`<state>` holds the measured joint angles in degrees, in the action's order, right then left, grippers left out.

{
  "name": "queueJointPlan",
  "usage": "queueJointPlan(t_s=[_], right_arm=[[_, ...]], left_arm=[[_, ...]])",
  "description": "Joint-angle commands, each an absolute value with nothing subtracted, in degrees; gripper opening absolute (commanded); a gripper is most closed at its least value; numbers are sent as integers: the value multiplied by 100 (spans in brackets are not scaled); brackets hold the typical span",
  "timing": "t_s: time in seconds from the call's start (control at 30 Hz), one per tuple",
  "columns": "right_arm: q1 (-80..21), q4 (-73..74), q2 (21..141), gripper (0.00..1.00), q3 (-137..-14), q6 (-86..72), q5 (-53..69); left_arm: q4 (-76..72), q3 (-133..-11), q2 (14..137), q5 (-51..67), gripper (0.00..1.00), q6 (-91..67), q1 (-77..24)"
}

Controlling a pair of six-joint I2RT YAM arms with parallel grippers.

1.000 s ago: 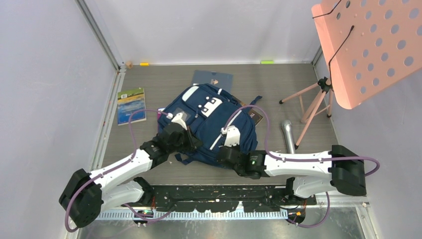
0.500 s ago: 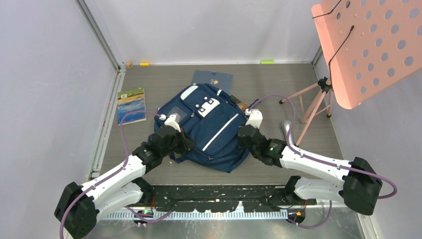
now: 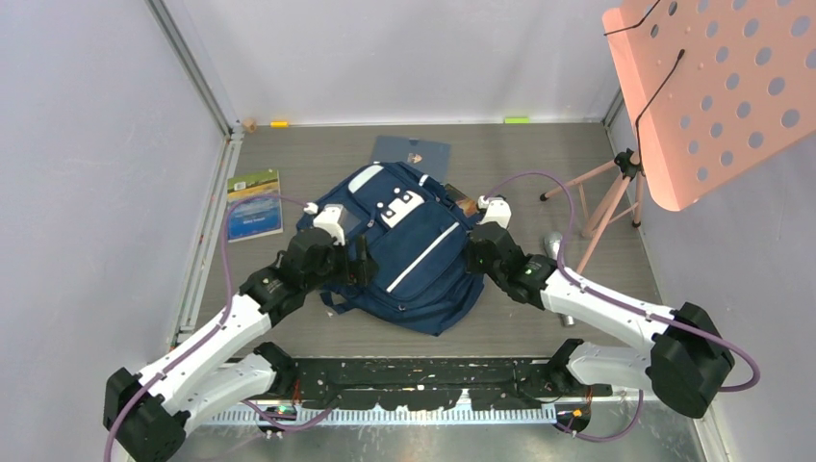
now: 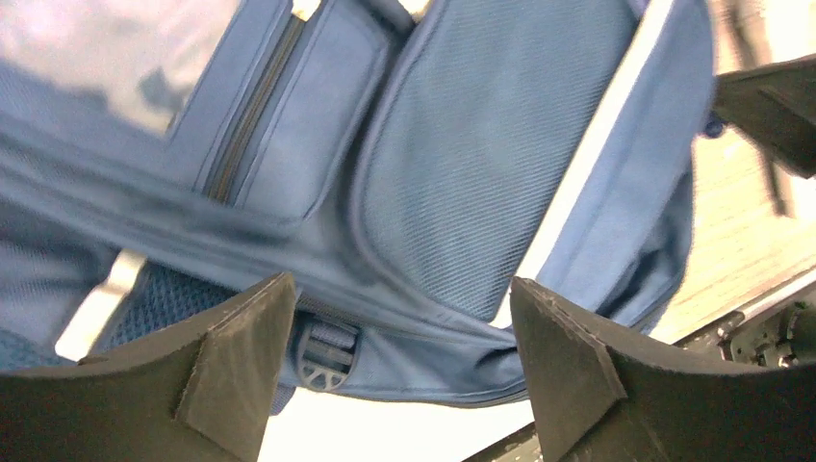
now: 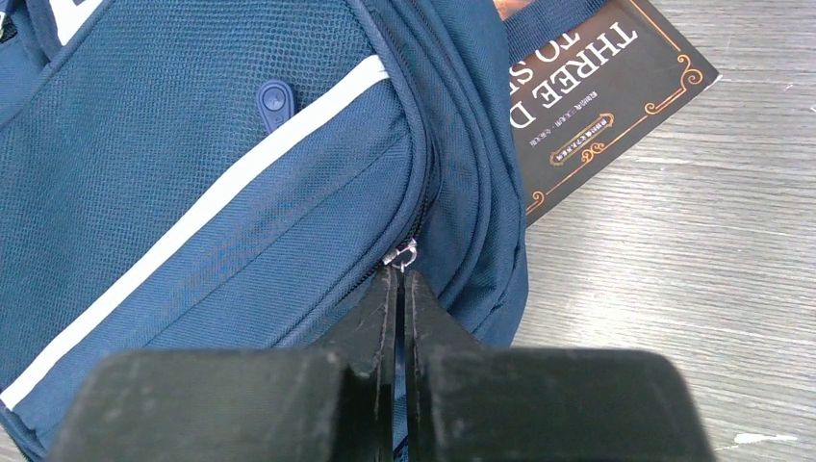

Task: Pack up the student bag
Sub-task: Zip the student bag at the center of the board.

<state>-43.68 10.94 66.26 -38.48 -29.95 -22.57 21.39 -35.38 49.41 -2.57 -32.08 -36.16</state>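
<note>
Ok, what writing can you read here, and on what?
"THREE D": dark book under the student bag, rest hidden.
"TO S": same cover, next line, cut off.
Gold small print on that cover: too small.
Green booklet cover: too small.
Navy folder emblem: too small.
Bag's white patches: nothing legible.

Pale lilac walls (image 3: 404, 58) closed in a grey wood-grain worktop (image 3: 318, 154), with a metal post (image 3: 192, 67) running down the left corner. A pink perforated panel (image 3: 722, 96) stood on a pink tripod (image 3: 625, 162) at the right. Soft, even light fell over everything, and a black rail (image 3: 423, 372) ran along the near edge.
</note>
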Motion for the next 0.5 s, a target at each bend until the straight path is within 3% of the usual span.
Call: queueJointPlan(t_s=[0.0,0.17,0.47], right_arm=[[-4315,1234,6382,0,-3953,-3021,-2085],[-4315,1407,6313,0,-4040,-3108,-1957],[-4315,1502,6254,0,-4160,-3134,-1864]], left_arm=[[2225,-4251,5056,-451,86,-2085,-4132],[922,-4347,5736,-356,87,-1323,-5308],[-1225,-4503,7195,-631,90,-174,-5986]])
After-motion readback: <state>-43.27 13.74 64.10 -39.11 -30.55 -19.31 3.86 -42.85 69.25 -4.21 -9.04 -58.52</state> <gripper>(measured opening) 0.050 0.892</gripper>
